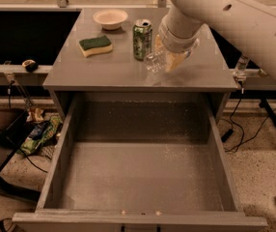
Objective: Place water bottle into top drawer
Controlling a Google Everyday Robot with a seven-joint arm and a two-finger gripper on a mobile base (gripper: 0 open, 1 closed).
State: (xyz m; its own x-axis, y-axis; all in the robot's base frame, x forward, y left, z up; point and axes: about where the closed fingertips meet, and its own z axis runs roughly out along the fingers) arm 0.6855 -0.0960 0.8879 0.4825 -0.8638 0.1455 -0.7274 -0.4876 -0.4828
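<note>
The gripper [171,58] holds the water bottle [153,62] tilted between its jaws, just beside the green can [142,39] over the cabinet top [104,71]. The top drawer [143,178] stands open below.

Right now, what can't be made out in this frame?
Camera view only.
- water bottle: middle hidden inside the gripper, over the cabinet top beside the green can.
- top drawer: front panel's face cut off by the bottom edge.
- arm: base beyond the right edge.

The pincer [172,60], over the surface [104,72] beside the can [142,38], clasps the water bottle [154,62] and hides its middle; the arm [234,18] is cut off at the right edge.
</note>
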